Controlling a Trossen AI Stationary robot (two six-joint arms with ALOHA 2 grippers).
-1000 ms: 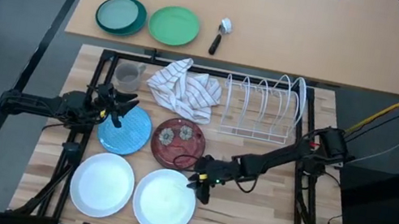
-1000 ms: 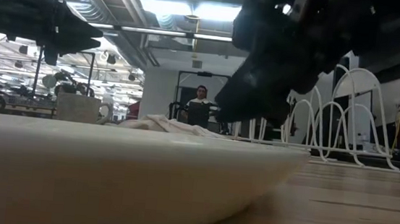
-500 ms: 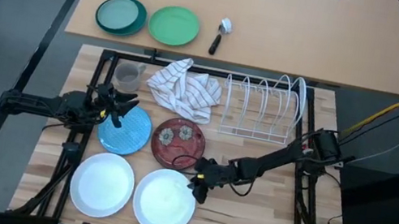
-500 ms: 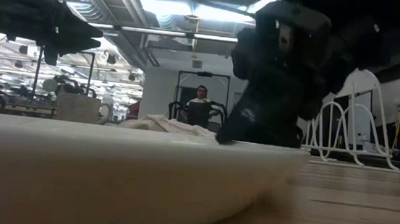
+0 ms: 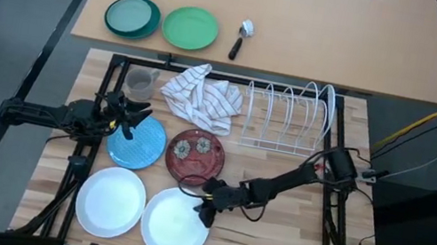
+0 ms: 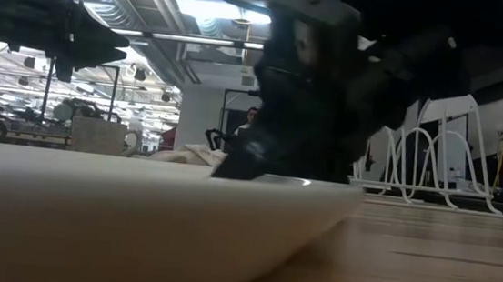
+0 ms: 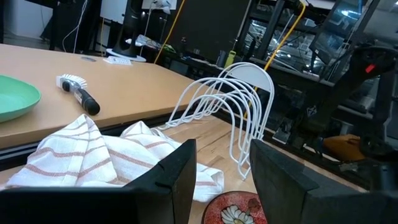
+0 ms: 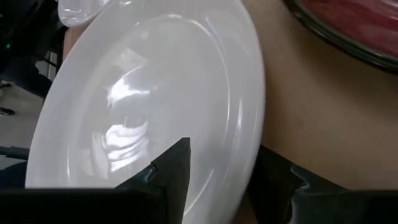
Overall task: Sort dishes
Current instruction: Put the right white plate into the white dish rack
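Note:
Two white plates lie flat at the table's near side, one at the left (image 5: 110,202) and one to its right (image 5: 172,224). A light blue plate (image 5: 142,147) and a dark red flowered plate (image 5: 195,154) lie behind them. Another white plate (image 5: 329,101) stands in the wire rack (image 5: 287,117). My right gripper (image 5: 203,211) is open, low at the right-hand white plate's right rim, and also shows in the low view (image 6: 264,156). My left gripper (image 5: 130,121) is open and empty above the blue plate's left edge. My right gripper stands astride the white plate's right rim (image 8: 252,158), one finger (image 8: 177,165) over the plate's hollow and one (image 8: 277,180) outside it on the table side. It comes slanting down from the table's right. The plate lies flat on the table.
A striped towel (image 5: 200,97) and a small grey cup (image 5: 140,84) sit at the back of the wooden table. Two green plates (image 5: 190,27) (image 5: 132,17) and a brush (image 5: 240,38) lie on the farther desk. The black frame (image 5: 333,161) borders the work area.
My right gripper has gone toward the table's left and near edges and down onto the right-hand white plate's rim. That plate has slid a little toward the table's left and near edges, still flat.

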